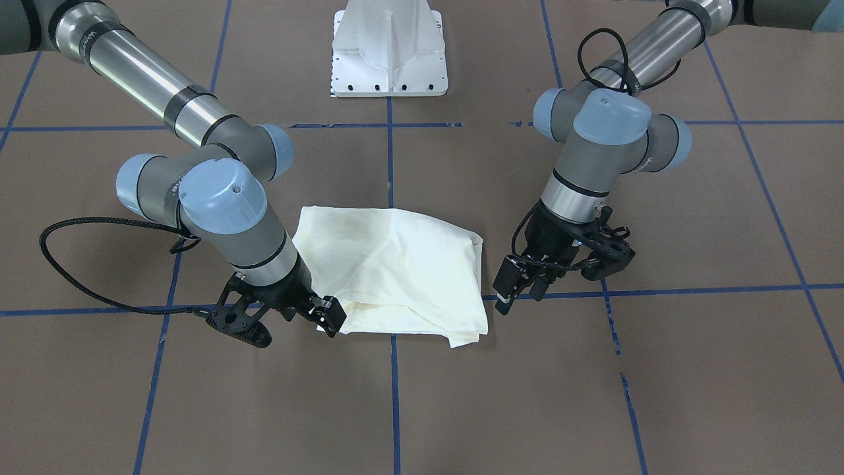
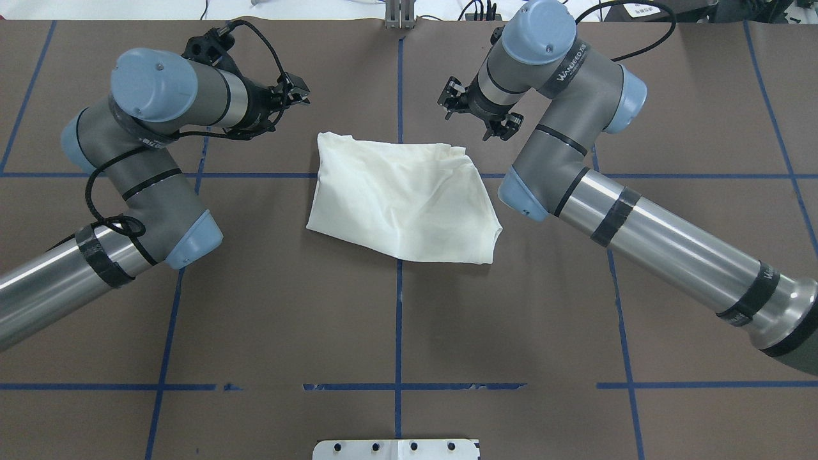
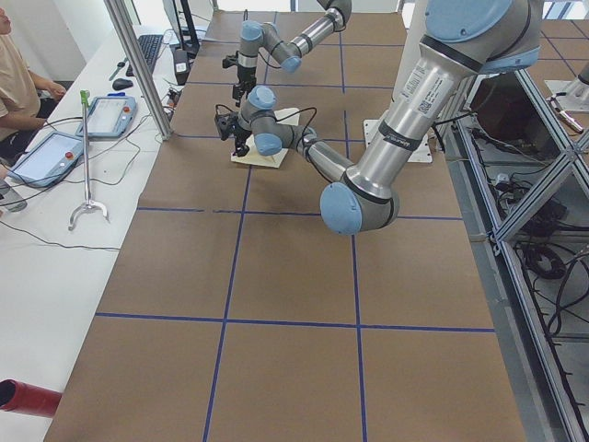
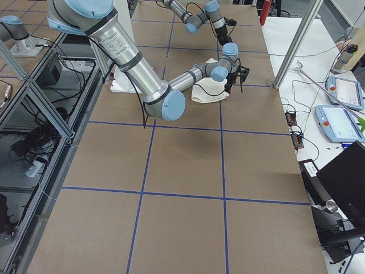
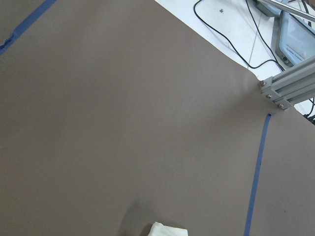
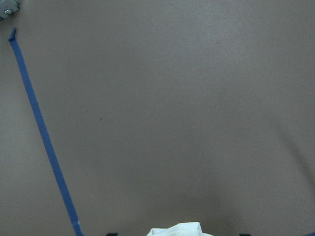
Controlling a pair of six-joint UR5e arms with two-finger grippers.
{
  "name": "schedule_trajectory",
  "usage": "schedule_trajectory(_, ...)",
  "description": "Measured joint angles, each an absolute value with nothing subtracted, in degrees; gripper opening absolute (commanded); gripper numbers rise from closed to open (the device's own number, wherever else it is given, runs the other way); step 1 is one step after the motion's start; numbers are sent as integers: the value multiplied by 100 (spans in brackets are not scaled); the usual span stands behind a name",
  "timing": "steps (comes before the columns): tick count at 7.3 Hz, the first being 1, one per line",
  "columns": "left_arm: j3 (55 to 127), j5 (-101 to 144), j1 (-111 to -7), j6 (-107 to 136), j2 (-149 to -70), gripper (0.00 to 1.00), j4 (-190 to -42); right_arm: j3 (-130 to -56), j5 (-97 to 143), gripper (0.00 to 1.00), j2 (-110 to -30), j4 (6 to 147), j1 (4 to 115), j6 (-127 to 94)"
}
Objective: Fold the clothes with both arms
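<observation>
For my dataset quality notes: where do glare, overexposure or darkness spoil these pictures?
Front-facing view: bright glare streaks along the right arm; overhead view: the shirt is nearly washed out, its folds faint; right wrist view: dim, the table darker toward the bottom.

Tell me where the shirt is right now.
In the overhead view the folded cream shirt lies mid-table across the central blue tape line, left gripper and right gripper near its far corners.
</observation>
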State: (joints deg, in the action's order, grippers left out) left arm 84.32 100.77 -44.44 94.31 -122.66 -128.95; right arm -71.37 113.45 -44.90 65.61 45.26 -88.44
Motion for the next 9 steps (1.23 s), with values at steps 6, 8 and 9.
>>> schedule_trajectory(6,6963,10531,-3998,8778,-12038,0,-16102,-7814,11355,0,-4892,6593,4365,-9077)
schedule_trajectory(8,6847,11147,-3951,8595,-12070,0,-16407,-7834,11355,0,-4865,6590,4357,-9130)
schedule_trajectory(9,6836,11416,-3906,8575,-12049,0,-16560,-7841,11356,0,-4845,6584,4354,-9183)
